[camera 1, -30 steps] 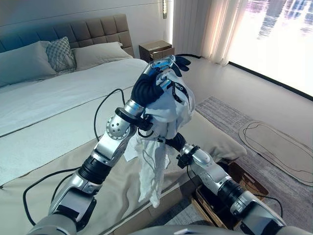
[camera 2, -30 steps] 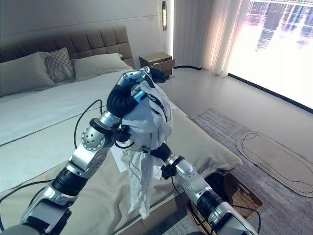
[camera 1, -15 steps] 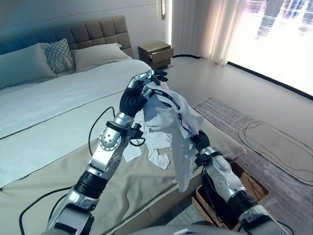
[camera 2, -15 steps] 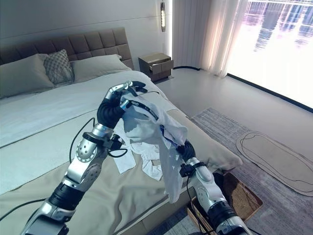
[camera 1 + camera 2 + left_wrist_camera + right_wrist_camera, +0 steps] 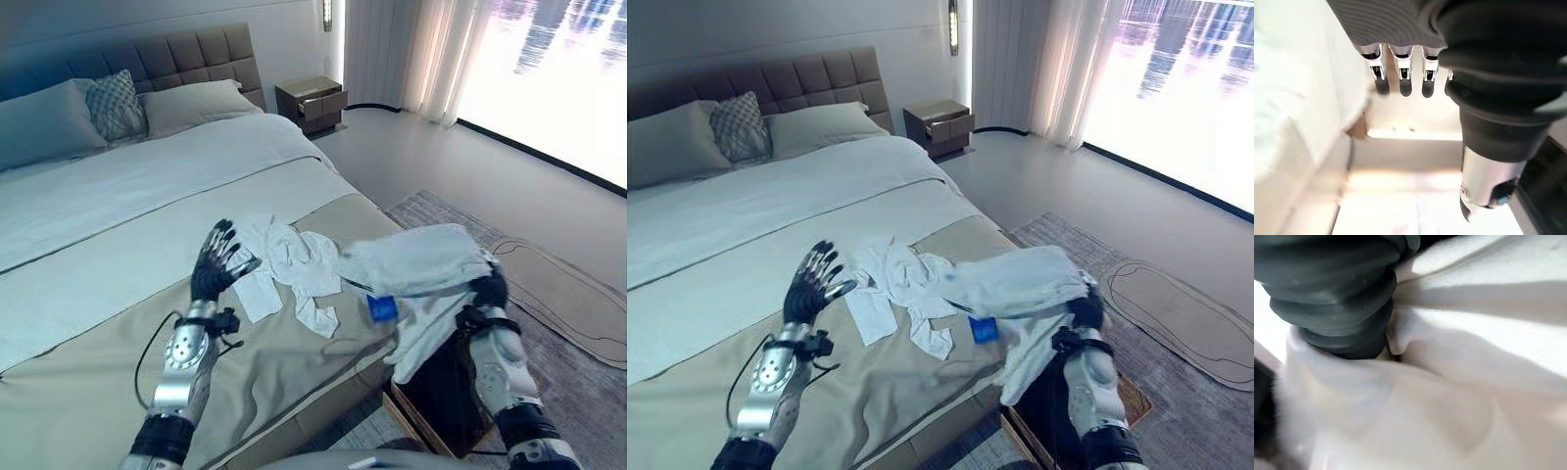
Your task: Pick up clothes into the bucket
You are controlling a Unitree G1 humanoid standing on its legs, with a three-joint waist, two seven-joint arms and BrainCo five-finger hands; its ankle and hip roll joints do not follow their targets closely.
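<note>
A white garment (image 5: 416, 262) with a blue tag (image 5: 382, 307) hangs stretched out in the air off the bed's corner, draped over my right hand (image 5: 488, 291). In the right wrist view the white garment (image 5: 1459, 362) wraps round that hand's dark cover. Below it on the floor stands the dark woven bucket (image 5: 438, 390). More white clothes (image 5: 292, 257) lie crumpled on the beige bedspread (image 5: 265, 372). My left hand (image 5: 215, 264) is raised above the bed beside that pile, open and holding nothing, fingers (image 5: 1403, 78) spread straight.
The bed runs back to pillows (image 5: 191, 106) and a padded headboard (image 5: 147, 61). A nightstand (image 5: 310, 101) stands in the corner. A grey rug (image 5: 578, 392) with a beige mat (image 5: 563, 294) covers the floor to the right, before a bright window with curtains (image 5: 411, 54).
My left hand has let go of the garment and dropped back over the bed, fingers spread. My right hand has swung the garment rightwards off the bed, above the bucket.
</note>
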